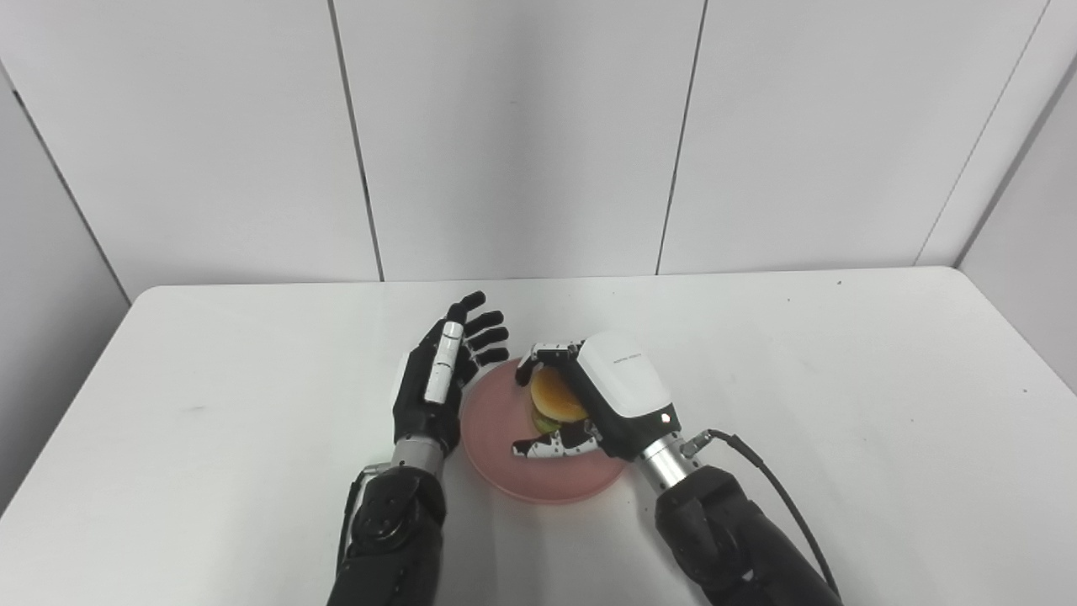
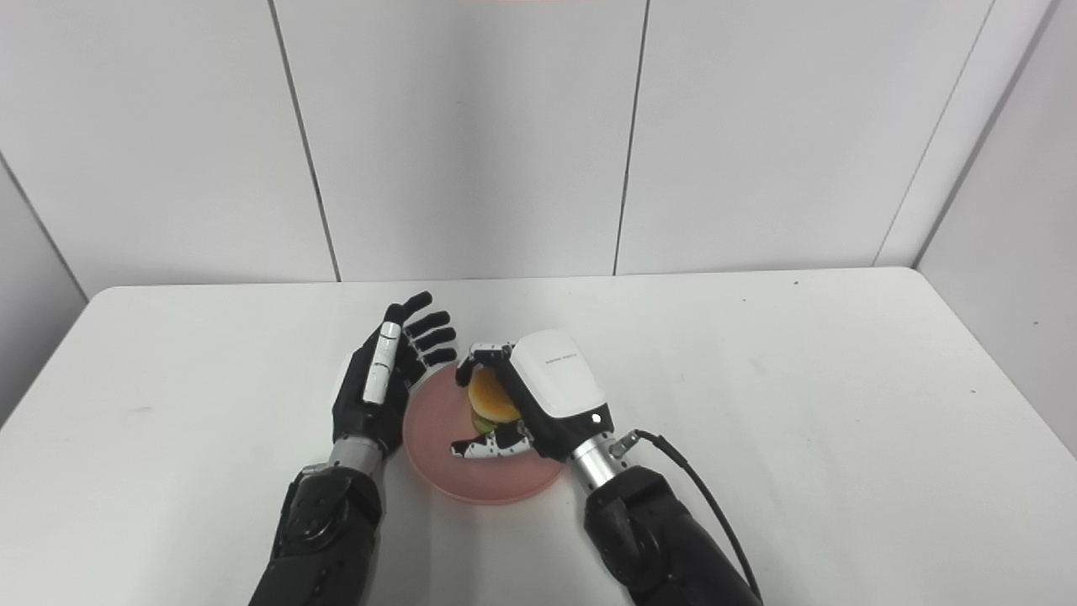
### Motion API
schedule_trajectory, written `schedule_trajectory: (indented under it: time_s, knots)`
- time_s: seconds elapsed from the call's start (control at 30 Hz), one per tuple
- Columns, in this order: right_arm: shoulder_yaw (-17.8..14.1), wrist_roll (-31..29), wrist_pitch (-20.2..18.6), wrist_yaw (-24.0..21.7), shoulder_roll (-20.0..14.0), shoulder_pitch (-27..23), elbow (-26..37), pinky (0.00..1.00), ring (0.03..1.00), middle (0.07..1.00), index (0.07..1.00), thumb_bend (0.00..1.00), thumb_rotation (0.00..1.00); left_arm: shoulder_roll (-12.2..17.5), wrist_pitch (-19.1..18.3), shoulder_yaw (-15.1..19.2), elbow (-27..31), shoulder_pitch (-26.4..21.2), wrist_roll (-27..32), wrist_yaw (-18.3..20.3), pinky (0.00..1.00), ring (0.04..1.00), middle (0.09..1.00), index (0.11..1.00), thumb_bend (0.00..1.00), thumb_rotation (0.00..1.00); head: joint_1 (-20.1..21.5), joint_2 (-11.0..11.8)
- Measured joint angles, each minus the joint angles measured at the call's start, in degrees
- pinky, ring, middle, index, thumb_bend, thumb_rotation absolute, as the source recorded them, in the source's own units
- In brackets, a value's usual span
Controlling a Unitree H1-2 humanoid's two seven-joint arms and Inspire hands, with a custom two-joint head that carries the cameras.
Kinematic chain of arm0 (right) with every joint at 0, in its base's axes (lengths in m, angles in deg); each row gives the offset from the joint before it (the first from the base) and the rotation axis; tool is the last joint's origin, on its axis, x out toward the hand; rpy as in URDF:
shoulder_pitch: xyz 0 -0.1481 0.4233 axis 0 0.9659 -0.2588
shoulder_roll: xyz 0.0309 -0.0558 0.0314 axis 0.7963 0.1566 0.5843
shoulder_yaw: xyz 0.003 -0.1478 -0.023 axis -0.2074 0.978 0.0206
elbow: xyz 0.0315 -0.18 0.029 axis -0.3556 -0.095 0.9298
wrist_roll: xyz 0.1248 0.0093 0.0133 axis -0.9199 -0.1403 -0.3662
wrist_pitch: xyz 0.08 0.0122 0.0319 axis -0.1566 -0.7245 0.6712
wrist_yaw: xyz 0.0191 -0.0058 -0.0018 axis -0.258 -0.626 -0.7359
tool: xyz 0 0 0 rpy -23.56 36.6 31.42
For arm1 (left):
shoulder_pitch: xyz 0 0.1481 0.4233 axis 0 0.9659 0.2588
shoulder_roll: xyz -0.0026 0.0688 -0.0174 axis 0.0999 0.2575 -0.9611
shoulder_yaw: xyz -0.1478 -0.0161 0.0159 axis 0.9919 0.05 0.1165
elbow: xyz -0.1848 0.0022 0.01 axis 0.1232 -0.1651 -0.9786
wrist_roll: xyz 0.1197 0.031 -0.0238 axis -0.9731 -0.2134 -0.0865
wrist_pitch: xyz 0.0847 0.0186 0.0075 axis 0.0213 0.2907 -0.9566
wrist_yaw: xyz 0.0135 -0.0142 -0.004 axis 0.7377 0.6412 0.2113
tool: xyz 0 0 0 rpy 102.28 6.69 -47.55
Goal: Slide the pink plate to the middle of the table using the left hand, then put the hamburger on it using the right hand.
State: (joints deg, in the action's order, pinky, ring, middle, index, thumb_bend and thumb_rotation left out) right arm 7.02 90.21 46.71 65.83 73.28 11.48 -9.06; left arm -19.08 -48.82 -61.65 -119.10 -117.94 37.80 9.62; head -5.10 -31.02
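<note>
Left eye view. White table (image 1: 252, 379) running wall to wall, its far edge against the grey panels. Pink plate (image 1: 496, 438) near the middle, a little closer to the near edge than to the far one. Left hand (image 1: 442, 370) just beside the plate's left rim, fingers spread and stretched toward the far edge, holding nothing; cannot tell whether touching the rim or only next to it. Right hand (image 1: 589, 396) over the plate's right half, fingers (image 1: 547, 349) curled over the far side of the burger (image 1: 554, 397) and thumb (image 1: 538, 448) under its near side, pinching it between them. Burger above the plate's centre, bun on top, green layer showing beneath; cannot tell whether resting on the plate or held just clear. Black cable (image 1: 774, 488) looping from the right wrist toward the near edge.

Right eye view. Same layout, seen from slightly to the right. Plate (image 2: 437, 433) between the two forearms, left hand (image 2: 383, 379) at its left rim with palm turned inward and fingers apart. Right hand (image 2: 538, 391) closed around the burger (image 2: 490, 398), white back shell facing up. Both arms entering from the near edge.
</note>
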Motion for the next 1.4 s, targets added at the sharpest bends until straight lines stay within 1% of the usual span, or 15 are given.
schedule_trajectory:
  time_s: [0.03, 0.07, 0.17, 0.23, 0.33, 0.47, 0.83, 0.97, 1.07, 1.2, 1.23, 1.3, 1.33, 1.37, 1.4]
  knots:
    - [0.1, 0.0, 0.2, 0.1, -0.1, 0.0, 0.0, 0.42, 0.488, 0.554, 0.558, 0.60, 0.90, 0.0, -0.2, 0.0, 0.1, 0.0, 0.0, 0.0, 0.60, 0.668, 0.678, 0.774, 0.76, 0.72, 0.0, 0.0]
    - [0.1, 0.0, 0.3, 0.2, -0.2, 0.0, 0.0, 0.52, 0.593, 0.634, 0.620, 0.65, 0.96, 0.0, -0.4, 0.0, 0.1, 0.0, 0.0, -0.1, 0.61, 0.676, 0.692, 0.801, 0.75, 0.72, -0.1, 0.0]
    - [0.5, -1.2, 0.4, -1.9, -0.9, 0.1, 0.6, 0.70, 0.767, 0.782, 0.735, 0.70, 1.00, -0.1, -0.7, -0.2, 0.9, 0.3, 0.0, -0.1, 0.64, 0.707, 0.760, 0.850, 0.75, 0.72, -0.2, 0.0]
    - [0.6, -2.6, 0.4, -3.7, -1.2, 0.1, 1.1, 0.76, 0.807, 0.826, 0.773, 0.72, 1.00, -0.1, -0.8, -0.5, 1.6, 0.8, 0.0, -0.1, 0.66, 0.723, 0.777, 0.866, 0.75, 0.73, -0.3, -0.1]
    - [0.6, -3.4, 0.4, -5.9, -1.7, 0.3, 2.6, 0.76, 0.815, 0.837, 0.792, 0.74, 1.00, -0.1, -0.9, -0.7, 1.8, 1.0, -0.1, 0.0, 0.66, 0.723, 0.758, 0.864, 0.76, 0.72, -0.3, -0.3]
    - [0.4, -3.5, 0.4, -7.0, -1.7, 0.3, 3.4, 0.74, 0.807, 0.834, 0.794, 0.74, 1.00, -0.1, -1.1, -0.7, 1.9, 1.0, -0.1, 0.1, 0.65, 0.703, 0.726, 0.851, 0.75, 0.72, -0.1, -0.4]
    - [-1.0, -3.3, 0.4, -7.5, -1.9, 0.8, 4.9, 0.71, 0.801, 0.827, 0.801, 0.72, 1.00, 0.0, -0.8, -0.7, 1.4, 1.0, -0.1, 0.4, 0.64, 0.694, 0.714, 0.801, 0.77, 0.73, 0.1, -0.3]
    - [-1.8, -3.4, 0.4, -7.5, -1.8, 0.8, 5.3, 0.70, 0.792, 0.818, 0.791, 0.69, 1.00, -0.1, -0.6, -0.4, 0.8, 0.7, 0.1, 0.6, 0.62, 0.684, 0.697, 0.767, 0.78, 0.70, -0.1, -0.2]
    - [-3.9, -6.4, 0.4, -7.2, -0.9, 0.9, 5.2, 0.70, 0.794, 0.821, 0.787, 0.71, 1.00, -0.1, -0.9, -0.1, 1.0, 0.7, 0.2, 0.5, 0.63, 0.693, 0.695, 0.768, 0.76, 0.70, -0.1, -0.4]
    - [-8.8, -13.3, 0.2, -6.3, 2.4, 1.1, 4.8, 0.76, 0.837, 0.848, 0.802, 0.68, 1.00, -0.1, -0.6, -0.2, 1.1, 0.7, -0.6, -0.8, 0.68, 0.763, 0.765, 0.747, 0.78, 0.72, -0.4, -0.4]
    - [-9.9, -15.2, 0.0, -6.0, 3.4, 1.2, 4.8, 0.83, 0.872, 0.867, 0.818, 0.67, 1.00, -0.2, -0.2, -0.3, 1.0, 0.7, -1.4, -1.3, 0.73, 0.818, 0.821, 0.779, 0.79, 0.73, -0.4, -0.4]
    - [-12.3, -19.0, -1.2, -6.0, 5.5, 1.5, 4.7, 0.89, 0.899, 0.883, 0.832, 0.66, 1.00, -0.2, 0.5, -0.6, 0.9, 0.7, -2.6, -2.3, 0.77, 0.860, 0.861, 0.805, 0.80, 0.73, -0.4, -0.4]
    - [-13.8, -21.6, -1.9, -6.0, 6.8, 1.7, 4.7, 0.92, 0.913, 0.894, 0.845, 0.66, 1.00, -0.2, 0.6, -0.7, 1.0, 0.7, -3.1, -3.0, 0.82, 0.892, 0.893, 0.836, 0.80, 0.74, -0.4, -0.5]
    - [-15.1, -24.4, -2.5, -6.0, 7.8, 1.8, 4.3, 0.92, 0.918, 0.907, 0.869, 0.65, 1.00, -0.3, 0.6, -0.8, 1.1, 0.8, -3.7, -3.6, 0.87, 0.930, 0.931, 0.872, 0.79, 0.75, -0.4, -0.5]
    - [-16.4, -27.0, -2.7, -6.1, 8.7, 1.8, 3.6, 0.92, 0.921, 0.913, 0.878, 0.64, 1.00, -0.4, 0.6, -1.0, 1.5, 1.0, -4.4, -4.4, 0.89, 0.943, 0.945, 0.888, 0.79, 0.75, -0.4, -0.5]
